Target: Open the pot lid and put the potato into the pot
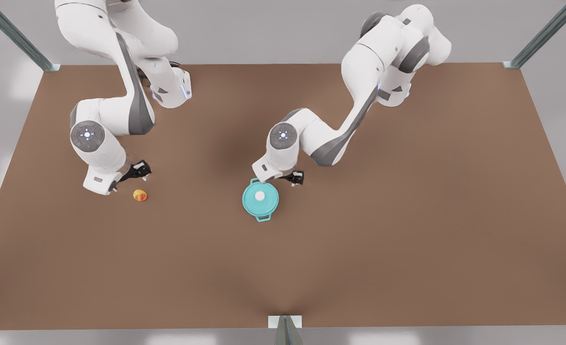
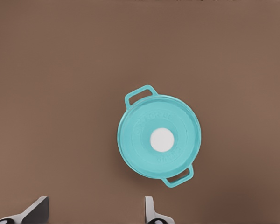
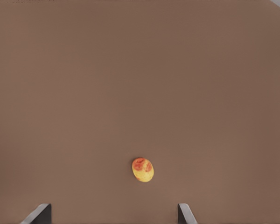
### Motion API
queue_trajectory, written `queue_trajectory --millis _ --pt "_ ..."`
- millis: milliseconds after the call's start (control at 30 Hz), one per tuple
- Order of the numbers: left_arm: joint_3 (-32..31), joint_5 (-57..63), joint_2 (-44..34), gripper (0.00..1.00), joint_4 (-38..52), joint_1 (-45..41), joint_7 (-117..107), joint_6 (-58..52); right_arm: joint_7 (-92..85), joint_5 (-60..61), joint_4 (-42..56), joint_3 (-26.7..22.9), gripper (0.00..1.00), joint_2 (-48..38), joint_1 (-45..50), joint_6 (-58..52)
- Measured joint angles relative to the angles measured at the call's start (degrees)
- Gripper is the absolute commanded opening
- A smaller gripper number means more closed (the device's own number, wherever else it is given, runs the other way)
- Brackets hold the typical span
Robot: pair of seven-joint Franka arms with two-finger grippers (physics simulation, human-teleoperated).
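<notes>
Resting on the brown table (image 1: 407, 239), the teal pot (image 1: 263, 218) sits closed under its pot lid (image 1: 260, 199), white knob up. The left gripper (image 1: 296, 178) hovers just beside the pot, fingers (image 2: 35, 210) spread apart and empty. At the front view's left, the right gripper (image 1: 141, 171) hangs near the potato (image 1: 140, 195), fingers (image 3: 39, 213) likewise apart, holding nothing.
</notes>
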Motion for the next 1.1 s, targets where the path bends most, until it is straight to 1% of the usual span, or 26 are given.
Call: queue_trajectory --millis 33,100,200,300,500,767,867,1100 --pt "0.24 0.10 3.40 1.00 3.62 -0.77 -2.08 2.15 -0.78 -0.17 -0.55 -0.02 1.00 0.10 -1.69 1.69" --pt "0.62 0.70 6.42 1.00 6.52 -1.40 -5.92 6.10 -2.23 -0.41 -2.30 -0.11 1.00 0.12 -4.26 5.10" --pt "0.73 3.10 9.03 1.00 7.38 -1.99 -10.84 10.45 -4.06 -0.60 -4.16 -0.13 1.00 0.09 -4.92 8.64" --pt "0.80 5.33 11.30 1.00 7.44 -2.05 -14.88 13.77 -5.57 -0.68 -6.65 0.11 1.00 -0.54 -2.91 11.55" --pt "1.52 6.82 13.11 1.00 7.54 -1.98 -21.01 18.71 -7.80 -0.74 -10.28 0.30 1.00 -0.78 0.43 16.24" --pt "2.24 7.14 14.51 1.00 7.46 -1.98 -26.30 22.59 -9.50 -0.76 -11.98 0.30 1.00 -0.78 -1.22 18.95" --pt "2.14 7.24 14.34 1.00 7.22 -2.18 -27.75 22.79 -9.87 -0.76 -13.11 0.30 1.00 -0.78 -0.71 19.33" --pt "1.79 7.88 14.28 1.00 6.92 -4.00 -29.92 19.45 -10.25 -0.77 -16.16 0.38 1.00 -1.20 0.98 19.77"
